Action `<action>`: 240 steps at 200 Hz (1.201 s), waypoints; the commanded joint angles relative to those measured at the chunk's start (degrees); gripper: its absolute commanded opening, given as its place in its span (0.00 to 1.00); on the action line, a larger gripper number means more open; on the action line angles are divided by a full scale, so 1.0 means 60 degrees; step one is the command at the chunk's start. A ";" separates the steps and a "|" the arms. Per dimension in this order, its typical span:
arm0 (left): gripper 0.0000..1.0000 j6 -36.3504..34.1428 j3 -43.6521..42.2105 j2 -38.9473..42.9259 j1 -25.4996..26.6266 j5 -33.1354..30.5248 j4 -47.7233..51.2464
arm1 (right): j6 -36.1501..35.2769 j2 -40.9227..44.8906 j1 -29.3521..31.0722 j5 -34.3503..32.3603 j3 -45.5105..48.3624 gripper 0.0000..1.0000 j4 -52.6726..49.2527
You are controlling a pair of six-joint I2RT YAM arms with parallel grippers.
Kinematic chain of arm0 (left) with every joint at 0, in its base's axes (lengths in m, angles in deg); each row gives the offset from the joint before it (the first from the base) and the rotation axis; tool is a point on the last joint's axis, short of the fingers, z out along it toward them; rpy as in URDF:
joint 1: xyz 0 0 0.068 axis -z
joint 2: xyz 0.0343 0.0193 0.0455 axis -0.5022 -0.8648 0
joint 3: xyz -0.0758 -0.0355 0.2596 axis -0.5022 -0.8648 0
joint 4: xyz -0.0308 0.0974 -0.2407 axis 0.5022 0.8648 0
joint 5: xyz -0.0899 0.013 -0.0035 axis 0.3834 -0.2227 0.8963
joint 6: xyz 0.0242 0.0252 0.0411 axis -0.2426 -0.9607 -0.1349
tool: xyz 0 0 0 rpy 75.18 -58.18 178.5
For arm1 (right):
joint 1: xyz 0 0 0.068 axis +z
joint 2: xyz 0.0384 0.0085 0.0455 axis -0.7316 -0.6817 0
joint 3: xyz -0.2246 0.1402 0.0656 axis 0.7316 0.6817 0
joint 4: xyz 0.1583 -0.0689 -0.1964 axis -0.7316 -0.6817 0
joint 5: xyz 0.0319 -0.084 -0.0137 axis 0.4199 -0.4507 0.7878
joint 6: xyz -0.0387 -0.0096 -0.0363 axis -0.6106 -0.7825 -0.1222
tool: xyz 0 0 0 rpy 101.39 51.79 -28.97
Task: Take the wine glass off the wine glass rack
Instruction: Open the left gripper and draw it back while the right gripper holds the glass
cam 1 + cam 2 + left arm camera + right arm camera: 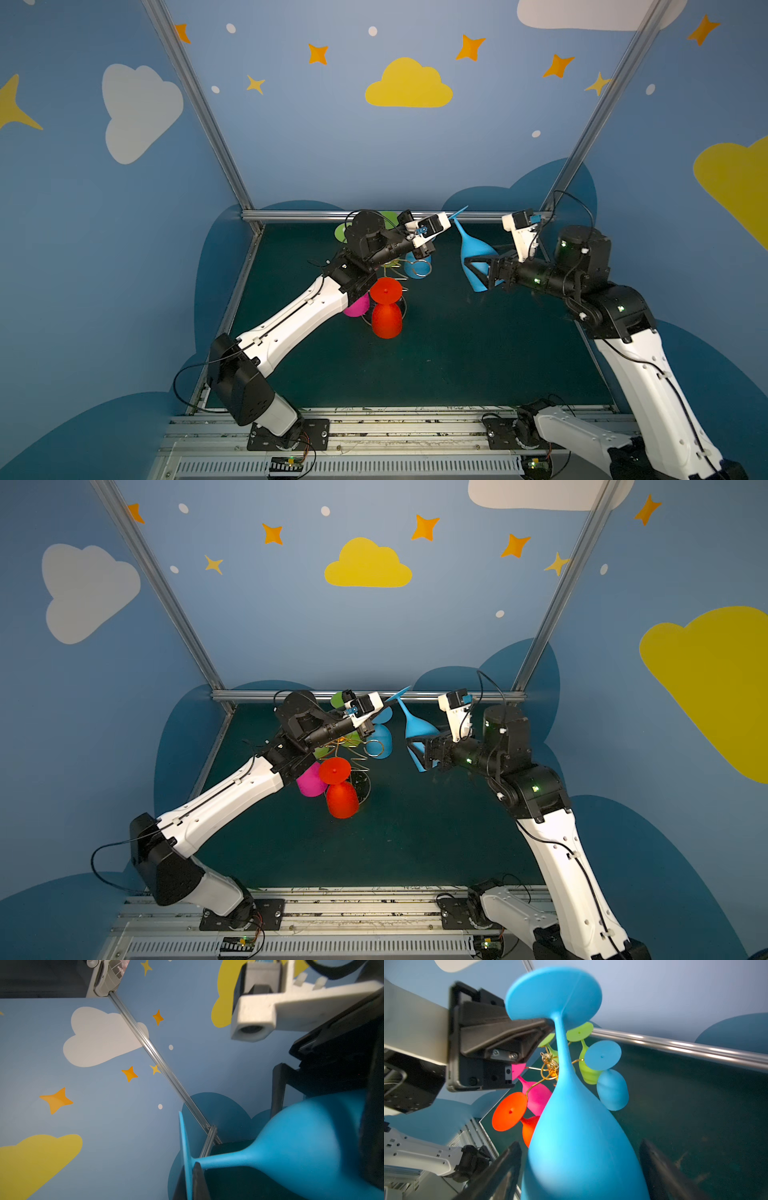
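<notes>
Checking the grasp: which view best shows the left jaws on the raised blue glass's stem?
Right wrist: the left jaws pinch the blue glass by its stem right at the foot, unobstructed. Left wrist shows the foot edge-on, the jaws partly cropped. In both top views the contact is tiny.

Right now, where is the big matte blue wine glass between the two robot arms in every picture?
In a top view: the matte blue wine glass tilts right of centre, foot uppermost.
In a top view: the glass is just right of centre, same tilt.
Left wrist view: close up, sideways, bowl nearest.
Right wrist view: huge, in the middle, foot farthest.
Shared landmark: the silver metal frame.
</notes>
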 commanded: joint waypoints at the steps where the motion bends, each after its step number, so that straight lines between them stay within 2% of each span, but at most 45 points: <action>1: 0.03 0.1478 -0.0065 0.0356 -0.0037 -0.1369 -0.0223 | 0.0884 0.0716 -0.0390 0.0858 0.0182 0.87 0.1483; 21: 0.03 0.2383 -0.0143 0.0473 -0.0045 -0.1831 -0.0014 | 0.1112 0.1201 -0.0700 0.0726 0.0220 0.87 0.1772; 55: 0.03 0.3574 -0.0250 0.0722 -0.0089 -0.2232 0.0424 | 0.1310 0.1730 -0.1121 0.0238 0.0319 0.85 0.1321; 112: 0.03 0.5377 -0.0449 0.1098 -0.0325 -0.1876 0.0803 | 0.1943 0.1832 -0.1473 -0.0557 0.0777 0.74 0.0870; 185: 0.03 0.5904 -0.0642 0.1253 -0.0325 -0.0947 0.0809 | 0.2664 0.1063 -0.1518 0.0687 0.0981 0.62 0.2245; 215: 0.03 0.6078 -0.0634 0.1237 -0.0325 -0.0751 0.0862 | 0.3095 0.0760 -0.1518 0.1122 0.1074 0.50 0.2956; 240: 0.03 0.6168 -0.0663 0.1239 -0.0326 -0.0623 0.0803 | 0.3277 0.0605 -0.1518 0.1310 0.1091 0.27 0.3233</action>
